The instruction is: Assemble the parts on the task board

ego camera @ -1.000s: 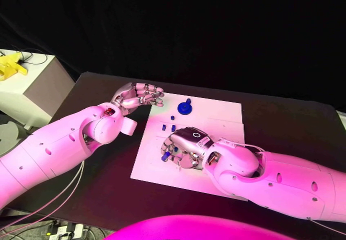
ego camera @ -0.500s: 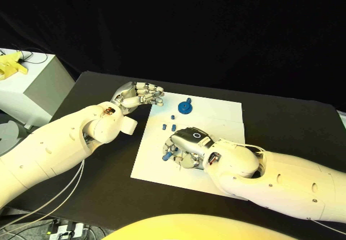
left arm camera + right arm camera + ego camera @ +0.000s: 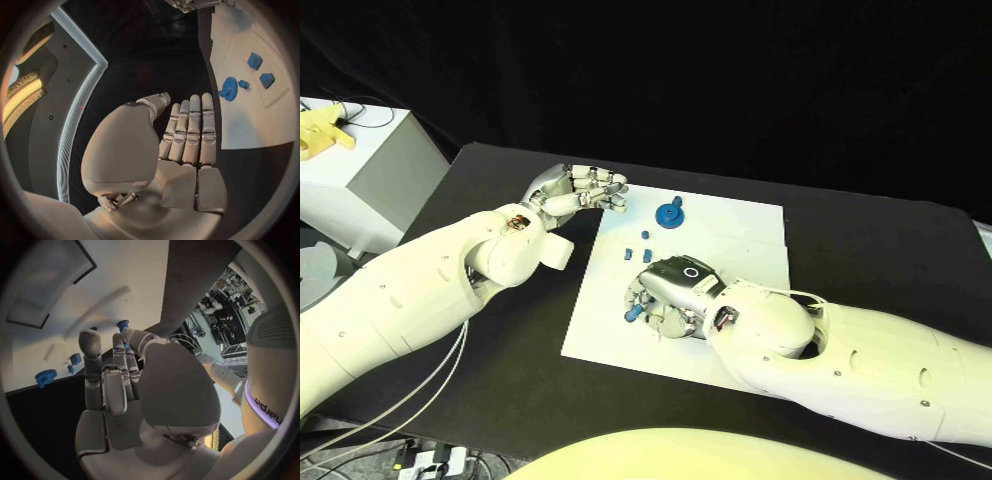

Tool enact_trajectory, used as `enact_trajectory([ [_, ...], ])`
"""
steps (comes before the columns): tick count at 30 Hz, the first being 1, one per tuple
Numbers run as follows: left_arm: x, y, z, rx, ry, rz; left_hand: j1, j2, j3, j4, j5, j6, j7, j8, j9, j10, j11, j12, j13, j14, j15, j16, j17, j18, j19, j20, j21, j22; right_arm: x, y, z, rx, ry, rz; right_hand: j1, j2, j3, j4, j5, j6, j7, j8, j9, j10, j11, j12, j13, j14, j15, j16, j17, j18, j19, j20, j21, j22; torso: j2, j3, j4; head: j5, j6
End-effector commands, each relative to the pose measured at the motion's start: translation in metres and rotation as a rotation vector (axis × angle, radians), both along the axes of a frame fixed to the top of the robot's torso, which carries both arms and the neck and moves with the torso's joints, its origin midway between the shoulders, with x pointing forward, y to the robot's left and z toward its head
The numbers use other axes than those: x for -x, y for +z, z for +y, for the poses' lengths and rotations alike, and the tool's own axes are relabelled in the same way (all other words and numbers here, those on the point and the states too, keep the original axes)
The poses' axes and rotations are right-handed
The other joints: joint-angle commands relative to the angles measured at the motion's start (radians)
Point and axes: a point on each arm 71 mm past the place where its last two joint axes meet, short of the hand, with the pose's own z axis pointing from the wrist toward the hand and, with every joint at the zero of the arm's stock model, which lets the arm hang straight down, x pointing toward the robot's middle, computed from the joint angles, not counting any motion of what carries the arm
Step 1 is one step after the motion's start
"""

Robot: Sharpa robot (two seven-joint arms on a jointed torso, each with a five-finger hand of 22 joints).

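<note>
The task board (image 3: 733, 225) lies in the middle of the black bench (image 3: 877, 250), and the right robot hand (image 3: 669, 296) is held well above its near left part, fingers curled around a small blue part. This looks like the working hand, raised clear of the board. The small blue part (image 3: 632, 314) is held at its fingertips. The left robot hand (image 3: 577, 190) hovers off the board's far left corner, fingers loosely curled and holding nothing, probably parked clear of the work.

The head view gives the layout: a blue round part (image 3: 671, 215) at the far edge and a small blue peg (image 3: 646, 235) nearer. The right wrist view looks along the fingers to a blue piece (image 3: 122, 325) by one fingertip. The left wrist view shows its own fingers (image 3: 190, 132) pressed side by side and bare.
</note>
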Motion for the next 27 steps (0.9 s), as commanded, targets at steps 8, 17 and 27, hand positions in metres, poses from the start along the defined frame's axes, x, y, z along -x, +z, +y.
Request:
enact_trajectory([
  [8, 0.0007, 0.0010, -0.0026, 0.008, -0.018, -0.004, 0.005, 0.007, -0.007, -0.001, 0.001, 0.001, 0.004, -0.007, -0.001, 0.005, 0.005, -0.005, 0.002, 0.002, 0.003, -0.005, 0.001, -0.013, 0.003, 0.005, -0.005, -0.001, 0.0048, -0.0083, 0.0079, 0.012, 0.018, 0.010, -0.057, -0.018, 0.008, -0.008, 0.008, -0.044, 0.015, -0.023, -0.003, -0.057, 0.012, -0.016, -0.013, 0.037, 0.017, -0.006, -0.002, -0.007, -0.014, 0.013, -0.018, -0.006, 0.000, -0.0005, 0.0007, 0.001, -0.002],
  [17, 0.0006, 0.0008, -0.0025, 0.008, -0.018, -0.003, 0.005, 0.007, -0.007, -0.001, 0.001, 0.001, 0.004, -0.007, -0.001, 0.005, 0.005, -0.005, 0.002, 0.002, 0.003, -0.005, 0.001, -0.013, 0.003, 0.005, -0.005, -0.001, 0.0050, -0.0094, 0.0072, -0.008, 0.016, 0.012, -0.096, -0.054, -0.007, -0.014, 0.011, -0.092, 0.030, -0.050, -0.010, -0.171, 0.037, -0.012, -0.047, 0.033, 0.038, -0.010, -0.014, 0.000, -0.027, 0.033, -0.056, -0.033, 0.000, -0.0004, -0.0014, 0.002, -0.003],
  [27, 0.0007, 0.0002, -0.0026, 0.007, -0.025, 0.002, 0.005, 0.008, -0.008, 0.000, 0.002, 0.001, 0.004, -0.007, -0.001, 0.005, 0.005, -0.006, 0.002, 0.003, 0.003, -0.008, 0.003, -0.013, 0.003, 0.006, -0.006, -0.001, 0.0022, -0.0087, 0.0015, -0.039, -0.025, 0.000, -0.089, -0.043, -0.191, 0.002, 0.067, -0.169, 0.054, -0.106, -0.030, -0.257, 0.057, 0.008, -0.055, 0.014, 0.055, -0.038, -0.068, 0.017, -0.061, 0.051, -0.176, -0.127, 0.000, 0.0005, -0.0010, 0.000, -0.002],
])
